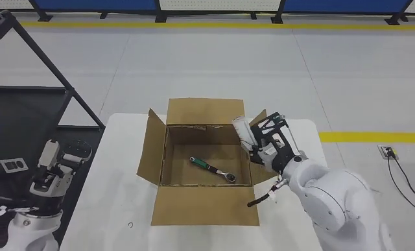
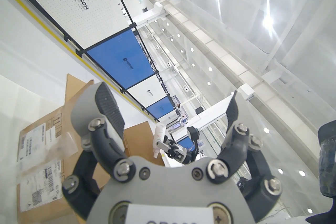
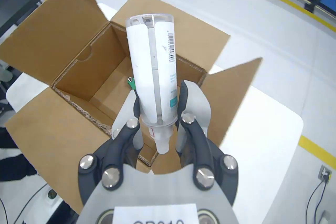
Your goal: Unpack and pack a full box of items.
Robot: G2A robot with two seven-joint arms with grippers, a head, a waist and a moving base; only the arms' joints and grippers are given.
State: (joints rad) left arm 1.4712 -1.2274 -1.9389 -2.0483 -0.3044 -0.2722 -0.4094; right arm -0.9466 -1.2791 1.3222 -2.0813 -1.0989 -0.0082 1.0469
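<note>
Showing the task partway: your right gripper (image 3: 159, 93) is clenched on the white bottle (image 3: 151, 59), held over the right wall of the open box (image 1: 204, 209). One green-handled wrench (image 1: 213, 168) lies on the box floor. Your left gripper (image 2: 169, 99), spread and empty, sits well left of the box. Most handling, you may judge, remains.

The right gripper (image 3: 159, 95) had a pale grey palm plate (image 3: 157, 191). Black linkage arms (image 3: 195, 138) were fixed above the plate with round silver screws (image 3: 229, 162) and carried grey fingers (image 3: 203, 107). A white label (image 3: 156, 213) with dark print sat on the plate. The left gripper (image 2: 170, 99) looked alike, with ribbed black pads (image 2: 110, 109). The right arm's shell (image 1: 337, 199) was glossy white, with a thin dark cable (image 1: 262, 198) beside it.
</note>
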